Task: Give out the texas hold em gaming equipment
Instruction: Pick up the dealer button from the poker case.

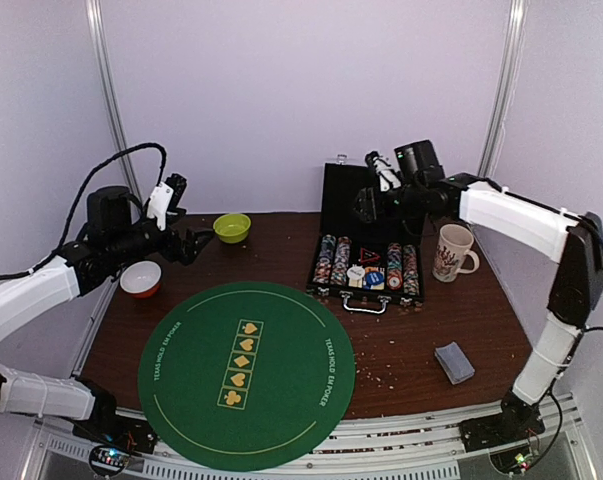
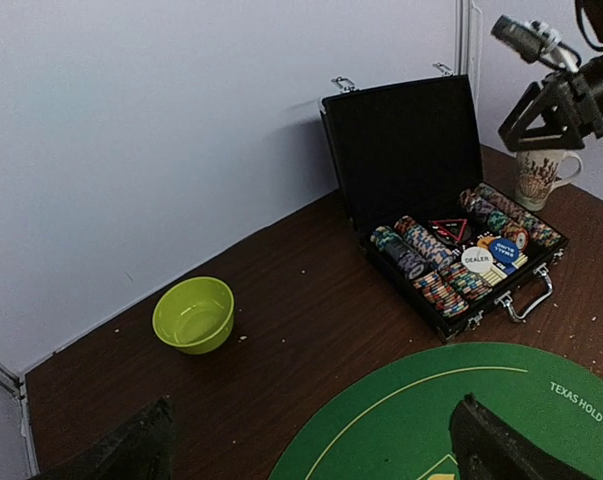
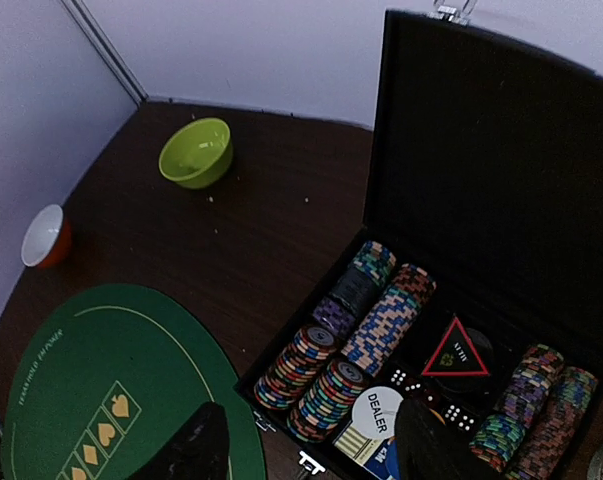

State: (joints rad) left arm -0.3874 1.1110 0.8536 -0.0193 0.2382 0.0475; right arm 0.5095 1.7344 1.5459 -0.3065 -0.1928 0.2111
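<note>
An open black case (image 1: 366,270) holds rows of multicoloured poker chips (image 1: 333,258), a white dealer button (image 1: 356,272) and a blue button disc (image 1: 374,279). The chips (image 3: 351,340) and dealer button (image 3: 384,412) also show in the right wrist view. A grey-blue deck of cards (image 1: 454,362) lies on the table at the front right. My right gripper (image 1: 367,205) hovers above the case, open and empty (image 3: 313,408). My left gripper (image 1: 188,244) is raised at the far left, near the lime-green bowl, open and empty (image 2: 313,403).
A round green poker mat (image 1: 246,370) covers the front middle. A lime-green bowl (image 1: 232,228) sits at the back, a red-and-white bowl (image 1: 141,279) at the left, and a patterned mug (image 1: 451,252) right of the case. The case lid (image 1: 356,195) stands upright.
</note>
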